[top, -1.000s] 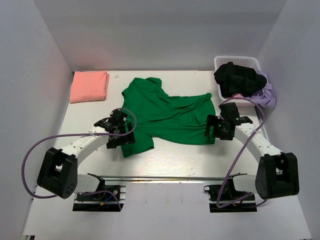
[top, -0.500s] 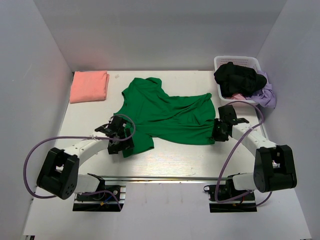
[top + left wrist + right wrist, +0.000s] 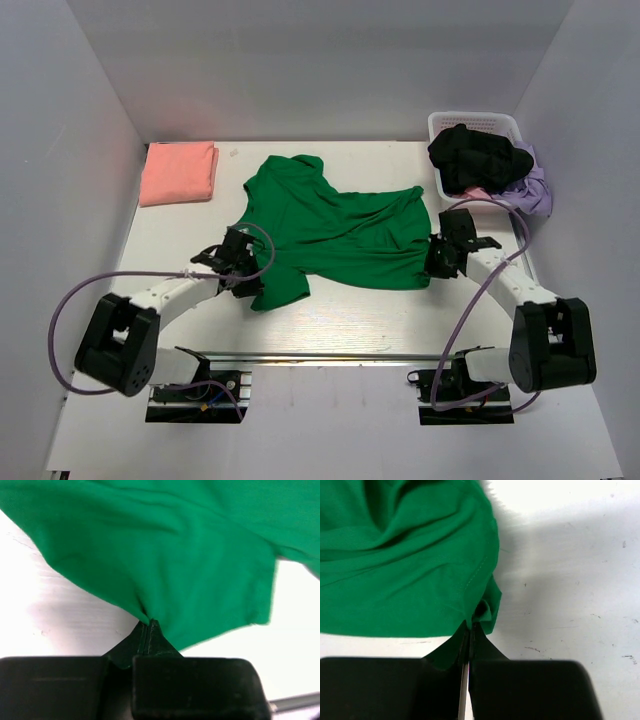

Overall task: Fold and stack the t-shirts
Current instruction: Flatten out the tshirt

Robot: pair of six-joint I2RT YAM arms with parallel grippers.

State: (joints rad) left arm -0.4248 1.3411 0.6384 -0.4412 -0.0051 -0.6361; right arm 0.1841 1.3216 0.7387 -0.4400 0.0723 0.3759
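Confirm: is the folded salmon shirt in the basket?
No, the folded salmon shirt lies at the far left, well apart from the basket at the far right.

The green t-shirt point(image 3: 330, 225), spread on the bench point(image 3: 350, 315), is gripped at its near-left corner by the left gripper point(image 3: 247, 285) and at its right edge by the right gripper point(image 3: 431, 266); the pink t-shirt point(image 3: 179, 172) is laid folded at the far left.

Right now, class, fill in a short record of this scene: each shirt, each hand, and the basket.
green t-shirt: unfolded and crumpled, middle of the table
pink t-shirt: folded, far left corner
left hand: shut on the green t-shirt's near left edge
right hand: shut on its right edge
basket: far right corner, holds dark clothes; lilac cloth hangs over its side
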